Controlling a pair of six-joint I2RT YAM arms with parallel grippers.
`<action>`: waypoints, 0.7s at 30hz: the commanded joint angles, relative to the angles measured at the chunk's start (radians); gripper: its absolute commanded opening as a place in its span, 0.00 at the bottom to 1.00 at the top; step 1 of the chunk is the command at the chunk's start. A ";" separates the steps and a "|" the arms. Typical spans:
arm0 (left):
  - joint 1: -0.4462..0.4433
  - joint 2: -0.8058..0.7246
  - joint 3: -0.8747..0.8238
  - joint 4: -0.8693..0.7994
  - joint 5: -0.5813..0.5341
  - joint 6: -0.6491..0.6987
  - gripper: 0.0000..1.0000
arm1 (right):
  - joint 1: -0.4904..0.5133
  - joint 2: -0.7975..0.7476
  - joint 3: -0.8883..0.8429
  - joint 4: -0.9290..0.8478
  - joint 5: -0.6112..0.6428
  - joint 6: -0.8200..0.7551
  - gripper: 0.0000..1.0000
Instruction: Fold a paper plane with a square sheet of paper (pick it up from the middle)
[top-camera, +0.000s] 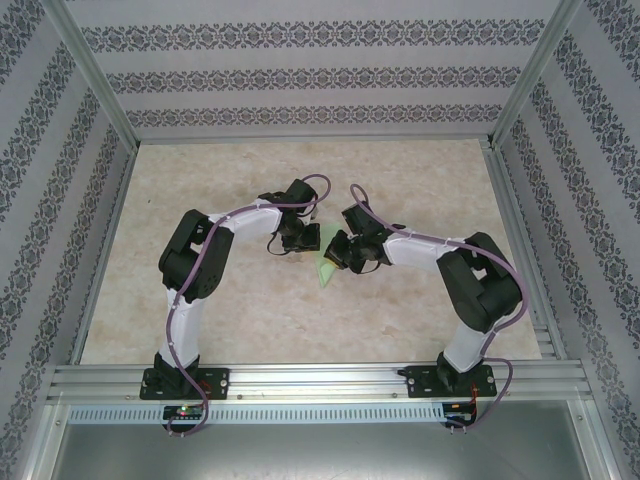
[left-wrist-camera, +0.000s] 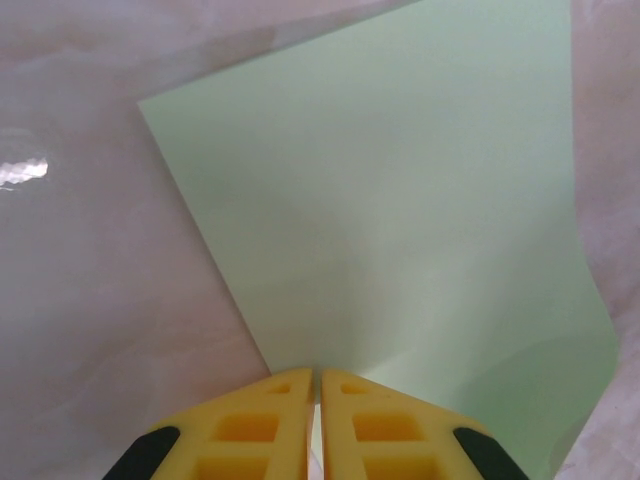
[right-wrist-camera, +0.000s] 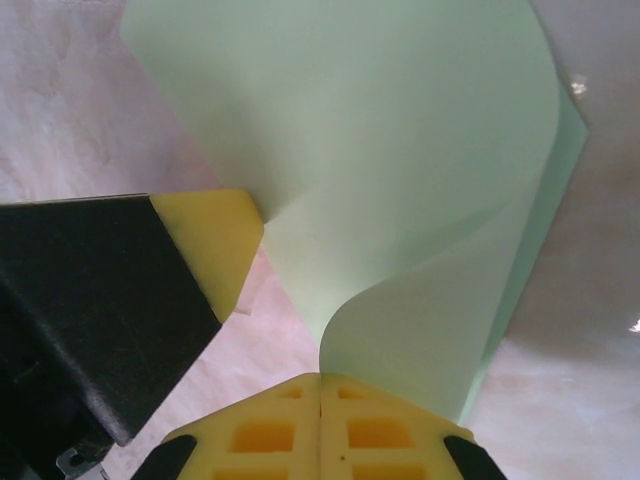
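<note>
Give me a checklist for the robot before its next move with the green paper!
1. Left claw shut on the green paper sheet: ok.
2. Right claw shut on the sheet: ok.
3. Claws not touching each other: ok.
4. Sheet lying flat: not ok, it bends in a curve near the right claw.
5. Sheet free of tears: ok, none seen.
6. Edges lined up for a fold: cannot tell.

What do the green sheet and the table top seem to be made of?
The sheet: thin matte paper, it seems; it bends in a soft curve. The table: glossy, marble-patterned, perhaps laminate or stone; pale veins and bright light glints show.
</note>
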 joint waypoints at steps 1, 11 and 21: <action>0.008 0.030 0.014 -0.030 0.000 0.020 0.12 | 0.011 0.024 0.028 0.030 -0.008 -0.014 0.05; 0.007 0.034 0.012 -0.030 0.002 0.019 0.12 | 0.011 0.058 0.049 0.031 -0.010 -0.019 0.05; 0.007 0.034 0.011 -0.031 0.007 0.018 0.12 | 0.012 0.086 0.057 0.036 -0.008 -0.023 0.05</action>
